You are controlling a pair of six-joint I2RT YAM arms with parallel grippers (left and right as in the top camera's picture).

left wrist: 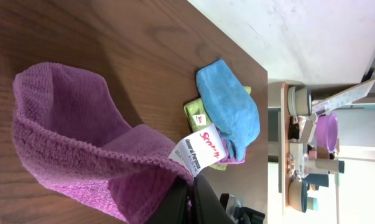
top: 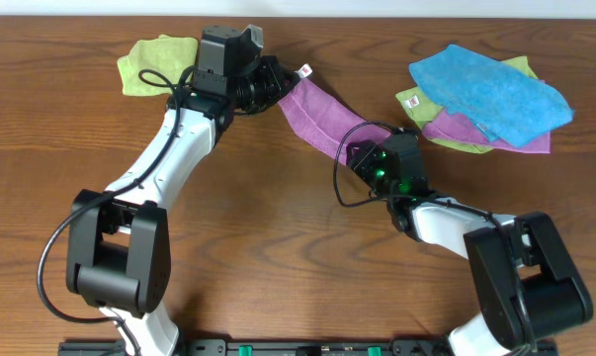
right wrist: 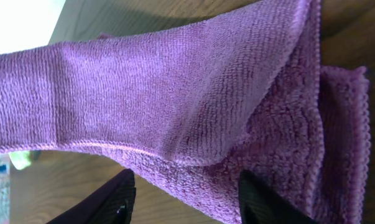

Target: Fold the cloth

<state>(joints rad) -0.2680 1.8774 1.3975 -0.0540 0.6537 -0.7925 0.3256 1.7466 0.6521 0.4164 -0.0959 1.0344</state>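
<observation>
Purple cloth, upper centre: I'm pinching its tag corner with left gripper, right gripper spread, aiming for aligned edges.

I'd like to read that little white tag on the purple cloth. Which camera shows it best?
Left wrist: the tag is close, its red lettering visible. Overhead it is a speck; right wrist shows only cloth.

Dark wooden table; green cloth at far left, blue cloth atop green-purple pile far right.
</observation>
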